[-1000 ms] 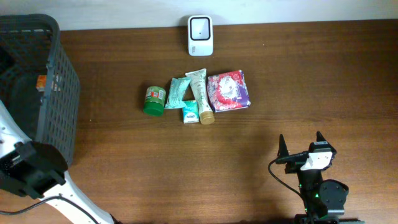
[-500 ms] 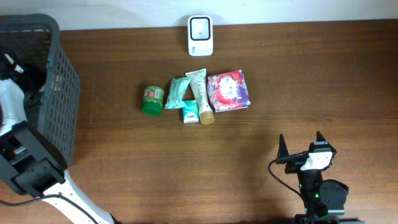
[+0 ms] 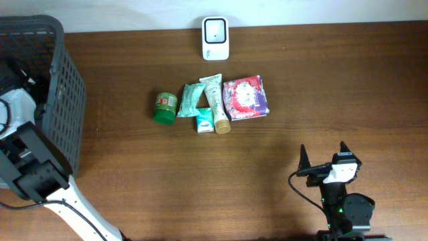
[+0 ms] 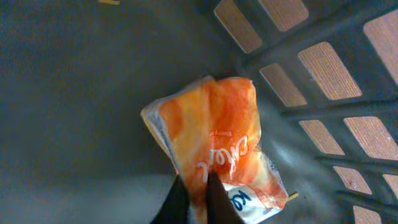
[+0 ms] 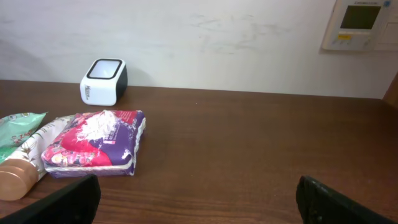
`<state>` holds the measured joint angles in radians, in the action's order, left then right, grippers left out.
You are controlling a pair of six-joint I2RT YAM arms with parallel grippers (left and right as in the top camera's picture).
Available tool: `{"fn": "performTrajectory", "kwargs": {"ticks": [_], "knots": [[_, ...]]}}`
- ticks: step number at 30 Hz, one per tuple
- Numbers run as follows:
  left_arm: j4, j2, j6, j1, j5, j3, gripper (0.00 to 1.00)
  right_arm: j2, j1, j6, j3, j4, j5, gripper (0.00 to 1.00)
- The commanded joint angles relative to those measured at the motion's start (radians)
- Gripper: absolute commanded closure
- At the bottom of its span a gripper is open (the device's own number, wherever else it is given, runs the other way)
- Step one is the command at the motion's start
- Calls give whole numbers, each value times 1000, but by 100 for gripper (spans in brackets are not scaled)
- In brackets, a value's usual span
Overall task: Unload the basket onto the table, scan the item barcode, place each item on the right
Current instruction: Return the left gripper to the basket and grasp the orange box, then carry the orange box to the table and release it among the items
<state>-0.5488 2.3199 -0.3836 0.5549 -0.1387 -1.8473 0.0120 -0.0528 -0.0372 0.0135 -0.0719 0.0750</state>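
Down inside the dark grey plastic basket (image 3: 67, 100), far left, the left end effector (image 4: 198, 185) is clamped on a crinkly orange foil packet (image 4: 211, 137), likely for lifting toward the white box-shaped scanner (image 3: 215, 38); the right end effector (image 3: 323, 148) sits spread apart.

We see a smooth wood-grain table (image 3: 321, 87); at nine o'clock a matt grey plastic basket (image 3: 67, 100) holding an orange packet (image 4: 217, 143) of glossy crinkled film; at twelve o'clock a smooth white plastic scanner (image 3: 215, 38)
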Motion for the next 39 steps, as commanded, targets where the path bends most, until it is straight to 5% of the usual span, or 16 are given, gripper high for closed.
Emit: {"fn": "performTrajectory", "kwargs": {"ticks": [1,10,12,15,18,23,26,33,38,39], "knots": [[-73,19,10,1,31,13,100,-6,-6,-4,-8,-2,-2,1],[-327,-500,-80,73,18,12,100,-6,-6,-4,-8,-2,-2,1],[-335,-637,-80,73,-99,12,100,-6,-6,-4,-8,-2,-2,1],[-320,-812,-80,38,-496,12,100,-6,-6,-4,-8,-2,-2,1],[-385,-879,-25,-196,-586,12,100,-6,-6,-4,-8,-2,-2,1],[-519,-809,18,-627,-167,42,100,-6,-6,-4,-8,-2,-2,1],[-445,-697,-24,-866,9,131,100,-6,-6,-4,-8,-2,-2,1],[-216,-341,-24,-1044,216,151,99,-6,-6,-4,-8,-2,-2,1],[-240,-290,-23,-1034,343,150,74,-6,-6,-4,-8,-2,-2,1],[-247,-295,-22,-1031,359,149,48,-6,-6,-4,-8,-2,-2,1]]}}
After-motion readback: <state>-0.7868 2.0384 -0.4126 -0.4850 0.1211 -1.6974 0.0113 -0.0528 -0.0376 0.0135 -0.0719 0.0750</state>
